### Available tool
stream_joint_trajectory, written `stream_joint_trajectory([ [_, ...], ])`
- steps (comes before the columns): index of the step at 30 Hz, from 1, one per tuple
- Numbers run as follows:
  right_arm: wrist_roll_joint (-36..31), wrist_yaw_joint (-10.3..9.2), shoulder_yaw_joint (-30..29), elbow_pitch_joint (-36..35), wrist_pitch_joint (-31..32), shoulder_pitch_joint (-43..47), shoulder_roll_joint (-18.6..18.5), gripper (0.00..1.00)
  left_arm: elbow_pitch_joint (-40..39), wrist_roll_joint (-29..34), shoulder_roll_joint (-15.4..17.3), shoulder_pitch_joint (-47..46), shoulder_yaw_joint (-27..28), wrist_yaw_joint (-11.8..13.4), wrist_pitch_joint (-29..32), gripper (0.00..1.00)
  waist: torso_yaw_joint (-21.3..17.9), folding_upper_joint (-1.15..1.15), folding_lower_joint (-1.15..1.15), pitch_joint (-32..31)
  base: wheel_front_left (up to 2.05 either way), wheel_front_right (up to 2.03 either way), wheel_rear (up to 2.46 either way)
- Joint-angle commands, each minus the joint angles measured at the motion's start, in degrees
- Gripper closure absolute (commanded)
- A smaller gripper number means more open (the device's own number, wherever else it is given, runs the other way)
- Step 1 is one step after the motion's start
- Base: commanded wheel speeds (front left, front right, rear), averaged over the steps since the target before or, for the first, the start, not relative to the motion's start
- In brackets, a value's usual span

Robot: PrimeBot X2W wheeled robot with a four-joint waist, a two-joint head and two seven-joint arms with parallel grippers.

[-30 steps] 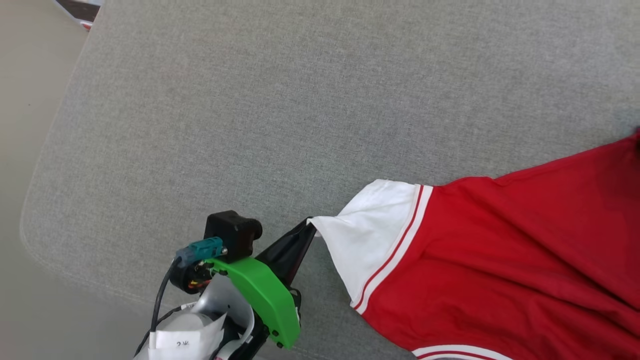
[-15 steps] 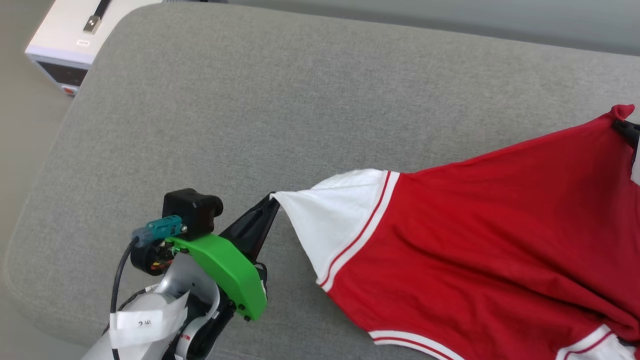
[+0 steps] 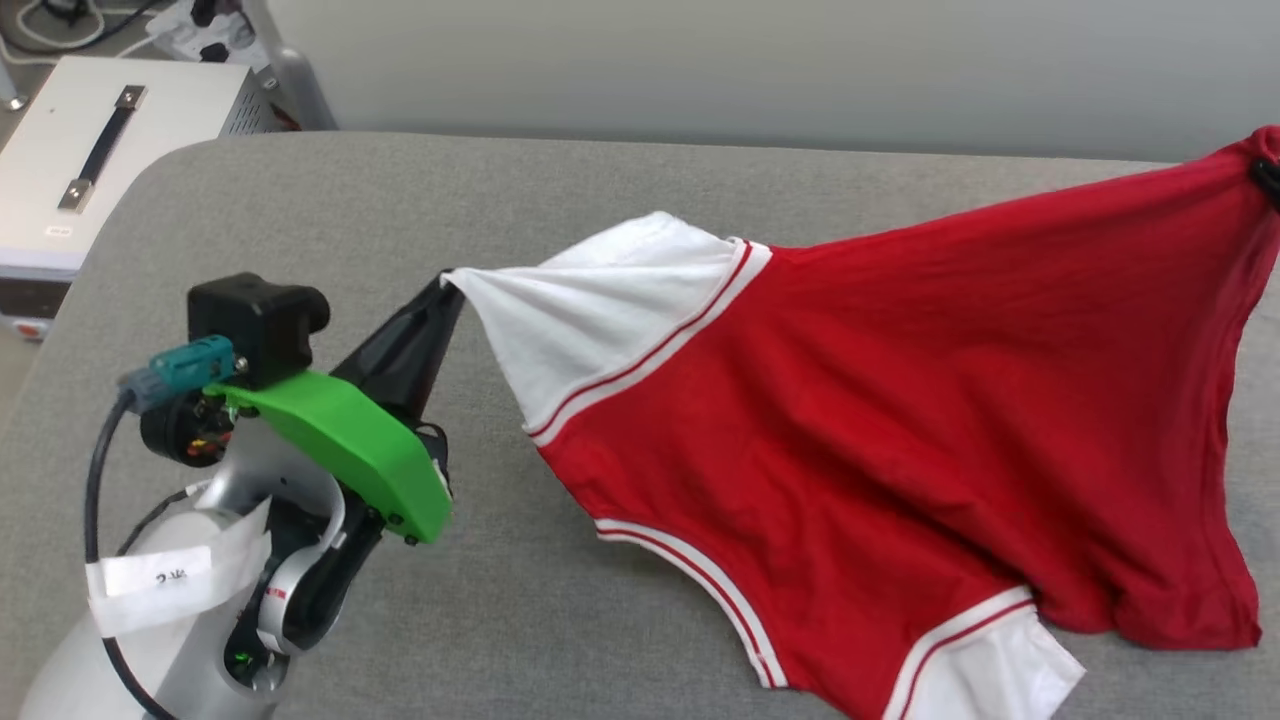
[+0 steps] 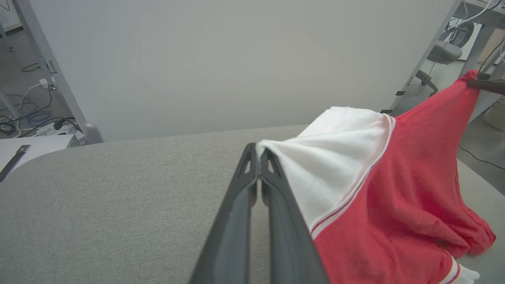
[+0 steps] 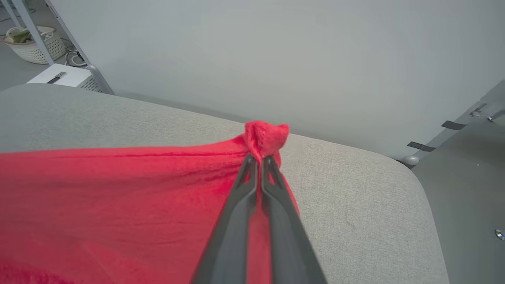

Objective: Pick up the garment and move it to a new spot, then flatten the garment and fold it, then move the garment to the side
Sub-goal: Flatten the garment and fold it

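Note:
The garment (image 3: 900,400), a red jersey with white sleeves and striped trim, hangs stretched between my two grippers above the grey cushion (image 3: 560,180), its lower part resting on it. My left gripper (image 3: 447,285) is shut on the tip of a white sleeve (image 4: 335,157); the left wrist view shows its closed gripper (image 4: 258,152) pinching the sleeve's corner. My right gripper (image 5: 258,157) is shut on a bunched red corner of the garment (image 5: 118,205), seen at the head view's right edge. The second white sleeve (image 3: 985,670) lies on the cushion at lower right.
A white box with a black handle (image 3: 90,170) stands on the floor beyond the cushion's left corner, with cables behind it. A pale wall (image 3: 760,70) runs along the cushion's far edge. The cushion's right end (image 5: 402,205) drops off to grey floor.
The head camera has tilted up, so the wall and white box have come into view. Both grippers have lifted the garment, which is now stretched higher and wider above the cushion.

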Motion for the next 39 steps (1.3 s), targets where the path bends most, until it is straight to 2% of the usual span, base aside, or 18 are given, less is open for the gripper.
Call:
stream_joint_trajectory([
  [1,0.1,-0.04,-0.8,-1.1,-0.7,1.1,0.2,1.00,-0.4,-0.5,0.6,-1.5,0.9,0.8,0.3,1.00,-3.0,0.00,0.00,-3.0,0.00,0.00,0.00],
  [9,-1.6,-0.04,-4.9,-7.3,-2.3,4.1,2.0,1.00,-1.7,0.2,1.1,-5.2,3.8,3.3,0.6,1.00,-5.5,0.00,0.00,-6.0,0.00,0.00,0.00],
  [20,-4.2,-0.04,-9.9,-15.7,-3.8,5.8,5.2,1.00,-1.2,3.2,2.8,-14.0,5.8,3.7,0.8,1.00,-7.0,0.00,0.00,-6.7,0.00,0.00,0.00],
  [29,-6.4,-0.04,-11.8,-17.8,-6.5,3.7,7.0,1.00,0.5,6.1,4.3,-23.7,6.3,1.4,0.3,1.00,-7.1,0.00,0.00,-3.3,0.00,0.00,0.00],
  [33,-6.9,-0.04,-12.1,-18.0,-7.0,0.8,7.5,1.00,1.7,7.7,5.5,-28.6,7.2,0.2,-0.8,1.00,-7.2,0.00,0.00,0.4,0.00,0.00,0.00],
  [39,-7.7,-0.04,-11.2,-15.9,-8.5,-6.3,7.1,1.00,5.3,9.7,7.3,-36.0,7.4,-2.9,-2.0,1.00,-7.2,0.00,0.00,7.5,0.00,0.00,0.00],
])
